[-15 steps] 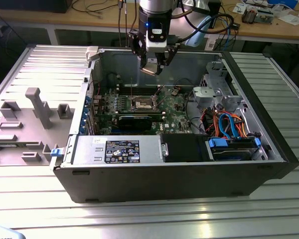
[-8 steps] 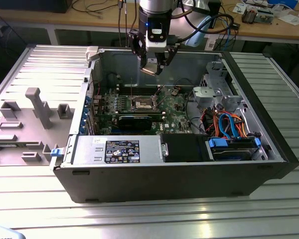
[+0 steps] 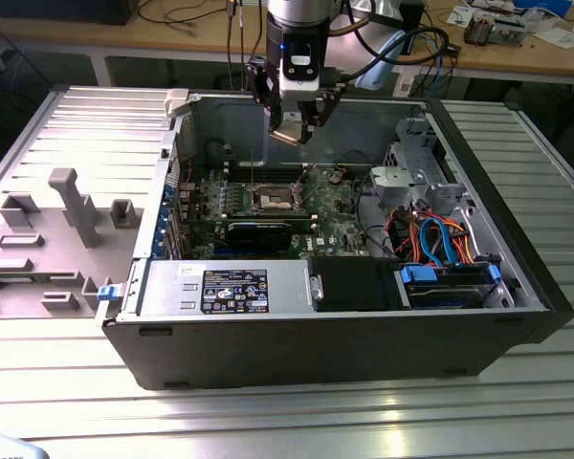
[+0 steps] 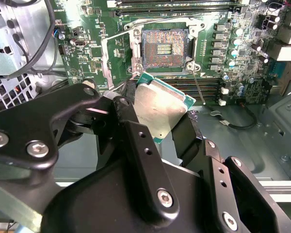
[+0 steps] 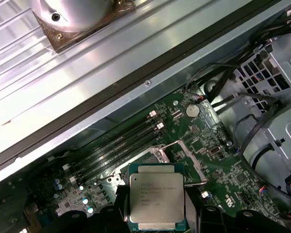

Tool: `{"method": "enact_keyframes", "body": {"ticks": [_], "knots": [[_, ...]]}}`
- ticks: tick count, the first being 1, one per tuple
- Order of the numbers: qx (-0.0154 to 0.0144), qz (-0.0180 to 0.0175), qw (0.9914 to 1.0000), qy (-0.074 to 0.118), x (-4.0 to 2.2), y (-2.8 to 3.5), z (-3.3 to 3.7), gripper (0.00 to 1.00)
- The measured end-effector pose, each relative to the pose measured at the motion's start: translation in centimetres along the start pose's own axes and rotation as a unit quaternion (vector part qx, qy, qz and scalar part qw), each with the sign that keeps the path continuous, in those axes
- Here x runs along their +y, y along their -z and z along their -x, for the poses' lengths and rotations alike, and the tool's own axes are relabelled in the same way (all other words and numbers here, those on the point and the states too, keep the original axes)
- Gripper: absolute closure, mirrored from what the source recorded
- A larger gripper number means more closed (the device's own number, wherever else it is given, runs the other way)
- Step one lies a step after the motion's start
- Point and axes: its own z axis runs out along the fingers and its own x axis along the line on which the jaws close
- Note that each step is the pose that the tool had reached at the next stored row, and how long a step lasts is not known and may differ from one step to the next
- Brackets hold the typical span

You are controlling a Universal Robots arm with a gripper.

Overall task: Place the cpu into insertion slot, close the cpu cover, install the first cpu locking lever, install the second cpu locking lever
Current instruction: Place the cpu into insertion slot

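Cpu [image 4: 160, 109] clamped by two opposite edges between black fingers [image 4: 136, 145] of gripper [image 4: 159, 116]; jaws narrowed to chip width, holding it slightly tilted, metal top showing in both wrist views. Chip in air above green motherboard [image 4: 87, 53], apart from insertion slot [image 4: 164, 48], whose dark centre lies uncovered. In exterior view, arm hangs over open computer case [image 3: 364, 335]

The cpu [image 4: 160, 109] has a matt, smooth metal top.

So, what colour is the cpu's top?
The cpu top is silvery, green-edged; best in the first wrist view.
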Motion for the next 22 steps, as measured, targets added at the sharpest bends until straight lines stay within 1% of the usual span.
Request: {"method": "enact_keyframes", "body": {"ticks": [22], "knots": [[-0.0007,0.0001,0.99997,-0.008,0.00,0.00,0.00,0.45]]}}
